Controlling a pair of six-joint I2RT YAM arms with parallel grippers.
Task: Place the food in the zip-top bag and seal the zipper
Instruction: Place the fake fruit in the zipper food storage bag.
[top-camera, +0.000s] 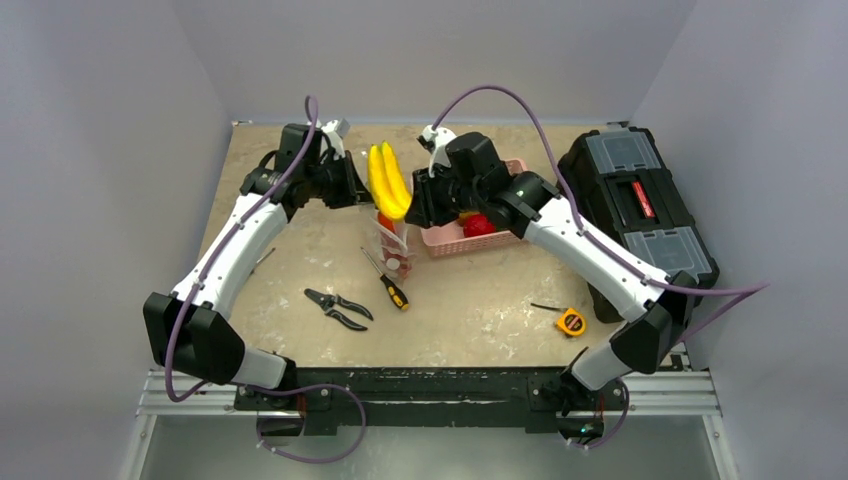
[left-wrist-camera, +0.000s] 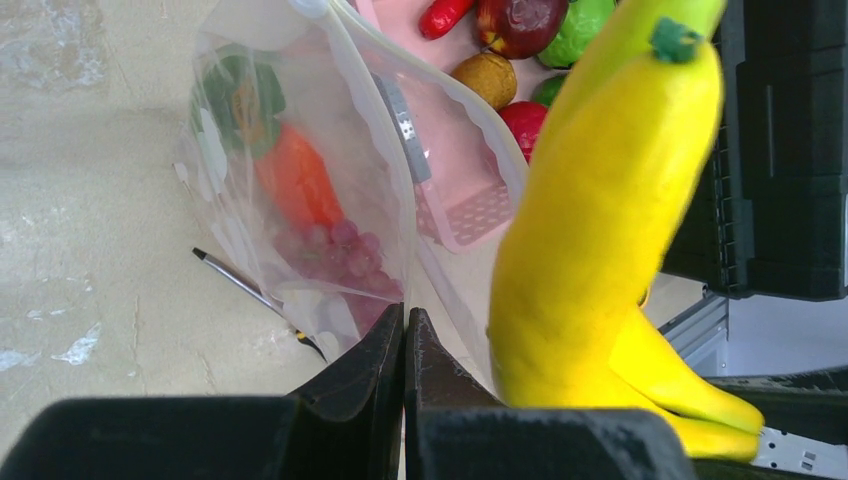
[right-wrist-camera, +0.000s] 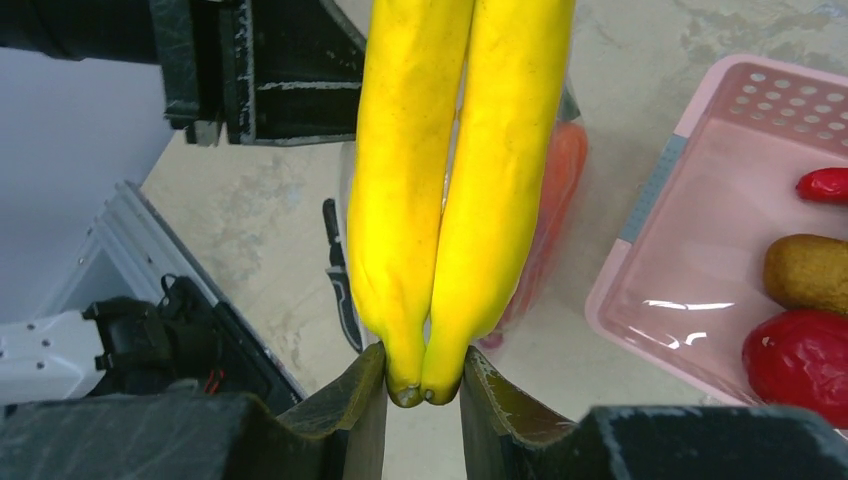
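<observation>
My right gripper (right-wrist-camera: 422, 375) is clenched on one end of a pair of yellow plastic bananas (right-wrist-camera: 460, 150), which stands just beside the gaping mouth of the clear, white-dotted zip-top bag (left-wrist-camera: 300, 150) to the left of the pink slotted plastic basket (right-wrist-camera: 700, 200). My left gripper (left-wrist-camera: 405, 320) has its fingers pressed tight together on the bag's near edge, and an orange toy carrot (left-wrist-camera: 300, 180) and a dark purple grape cluster (left-wrist-camera: 340, 250) sit inside. A grey label strip (left-wrist-camera: 402, 120) on the basket wall bears marks too small to read
</observation>
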